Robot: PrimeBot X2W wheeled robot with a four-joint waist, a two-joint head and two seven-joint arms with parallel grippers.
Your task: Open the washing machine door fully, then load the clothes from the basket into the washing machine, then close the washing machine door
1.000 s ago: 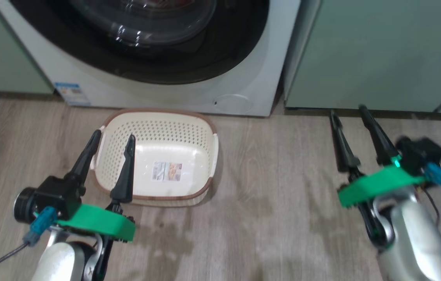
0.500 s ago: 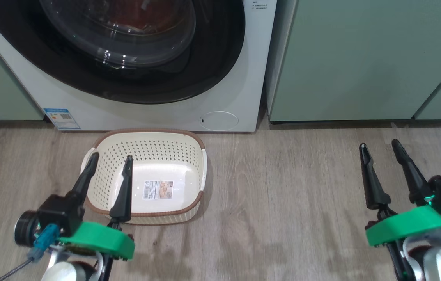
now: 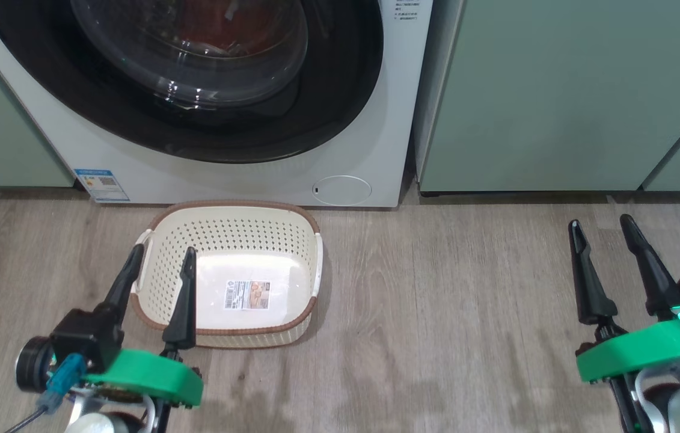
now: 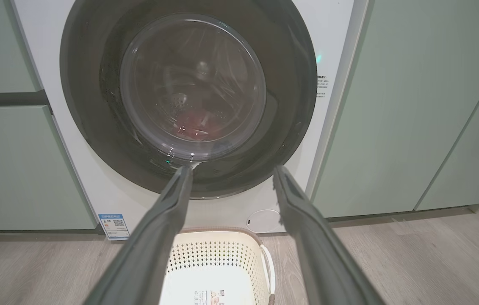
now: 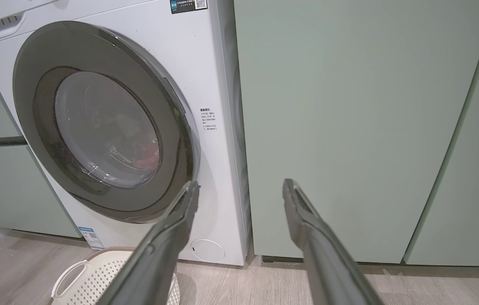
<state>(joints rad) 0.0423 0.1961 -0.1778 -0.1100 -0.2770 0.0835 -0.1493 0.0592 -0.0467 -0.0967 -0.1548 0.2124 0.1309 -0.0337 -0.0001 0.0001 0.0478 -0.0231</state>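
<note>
Head view shows the basket (image 3: pixel 231 234) empty on the wooden floor (image 3: pixel 436 300), just in front of the washing machine (image 3: pixel 346 150); the left wrist view shows red clothes (image 4: pixel 195 125) behind the glass of the washing machine door (image 3: pixel 195 78), which looks shut flush. All three steps seem done; the left gripper (image 3: pixel 163 248), over the basket's near-left corner, and the right gripper (image 3: pixel 599 221), well apart to the right, hang with fingers spread, holding nothing.

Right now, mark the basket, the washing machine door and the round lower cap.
basket (image 3: pixel 237 234): head view, perforated back wall.
washing machine door (image 4: pixel 192 87): left wrist view, centre of the glass bowl.
round lower cap (image 3: pixel 341 190): head view, middle of the cap.
</note>
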